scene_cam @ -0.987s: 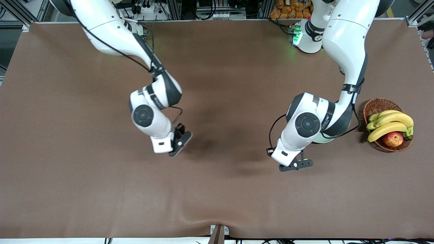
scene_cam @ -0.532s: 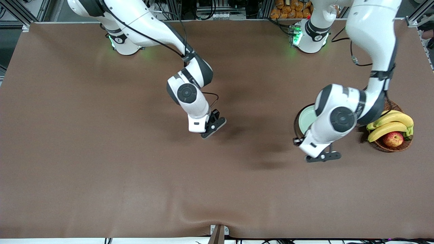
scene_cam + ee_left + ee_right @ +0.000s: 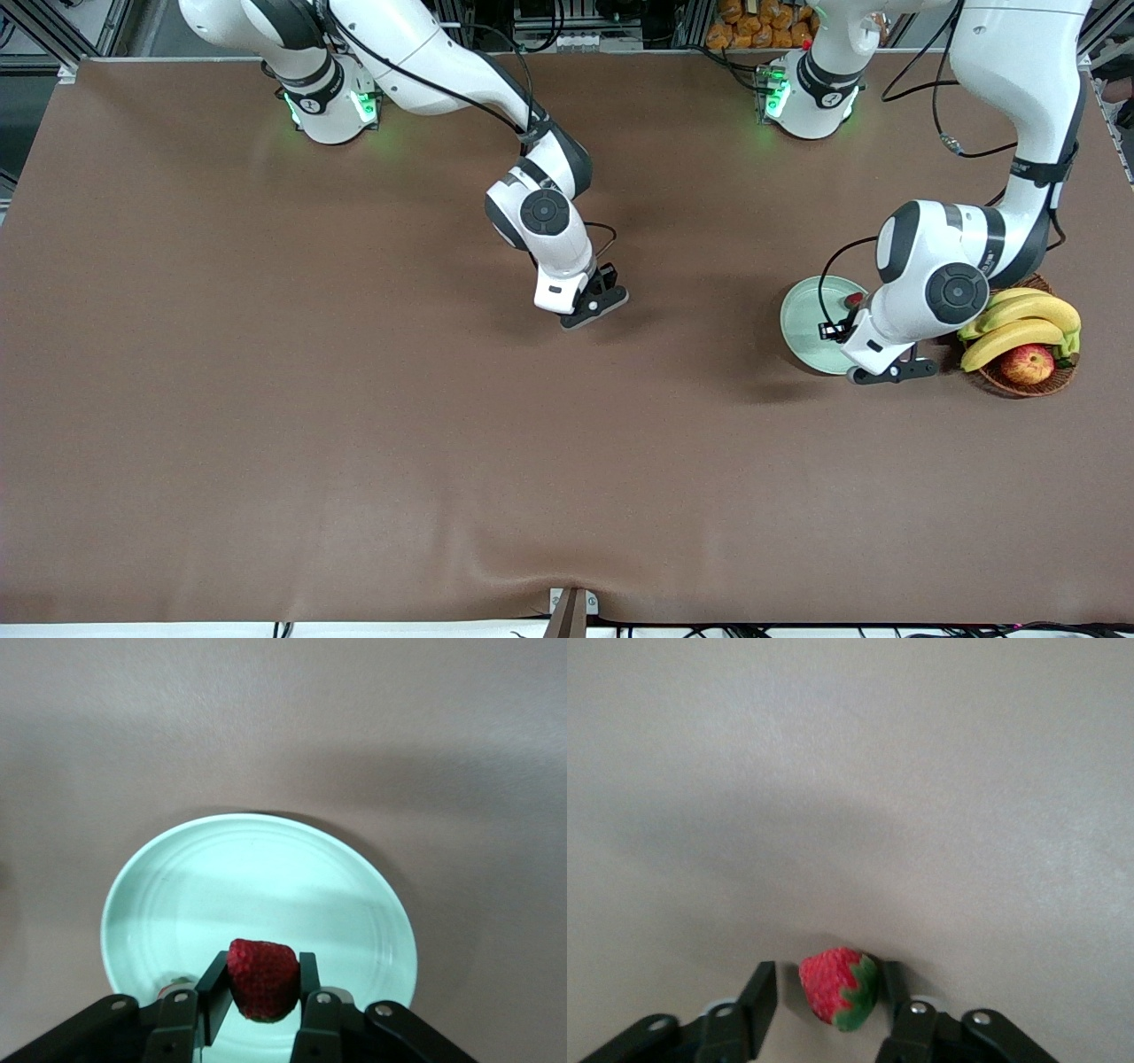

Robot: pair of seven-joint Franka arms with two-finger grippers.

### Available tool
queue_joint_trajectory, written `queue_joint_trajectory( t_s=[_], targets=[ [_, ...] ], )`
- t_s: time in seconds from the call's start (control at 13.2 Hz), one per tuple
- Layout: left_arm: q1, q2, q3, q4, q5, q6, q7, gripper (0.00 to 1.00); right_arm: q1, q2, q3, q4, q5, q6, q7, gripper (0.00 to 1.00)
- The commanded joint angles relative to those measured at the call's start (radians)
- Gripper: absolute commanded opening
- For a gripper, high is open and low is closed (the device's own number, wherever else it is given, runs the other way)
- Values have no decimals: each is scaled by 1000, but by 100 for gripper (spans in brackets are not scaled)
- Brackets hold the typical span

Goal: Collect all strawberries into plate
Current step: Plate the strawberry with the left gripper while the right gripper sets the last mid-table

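The pale mint-green plate (image 3: 804,330) sits beside the wicker basket, toward the left arm's end of the table. My left gripper (image 3: 886,372) hangs over the plate's near rim, shut on a dark red strawberry (image 3: 263,979) above the plate (image 3: 266,877). Another strawberry (image 3: 853,300) lies on the plate, mostly hidden by the left wrist. My right gripper (image 3: 595,306) is low over the middle of the table. In the right wrist view, this right gripper (image 3: 827,979) is open around a strawberry (image 3: 833,989) with a green top, with a gap on one side.
A brown wicker basket (image 3: 982,275) stands by the plate at the left arm's end, holding bananas (image 3: 1019,321) and a red-yellow apple (image 3: 1028,363). Brown cloth covers the table, with a ripple near the front edge.
Both arms swung toward the left arm's end of the table. The left hand came over the plate, which now shows. The right gripper's fingers have parted.
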Motion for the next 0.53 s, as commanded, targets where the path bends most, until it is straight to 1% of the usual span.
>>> queue_joint_trajectory(
  t_s=[0.0, 0.08, 0.15, 0.23, 0.46],
  targets=[
    [16, -43, -10, -113, 10, 128, -3, 17, -25, -47, -22, 5, 10, -41, 12, 100],
    [18, -36, -8, -116, 10, 142, -3, 30, -49, -73, -27, 5, 10, -92, 11, 100],
    [21, -33, -8, -110, 10, 142, -4, 68, -86, -114, -28, 5, 10, -153, 8, 100],
    [19, -34, -8, -108, 10, 144, -19, 100, -132, -157, -31, 4, 7, -213, 0, 100],
    [18, -65, -11, -107, 10, 130, -32, 100, -287, -275, -31, 2, 2, -377, -9, 100]
  ],
)
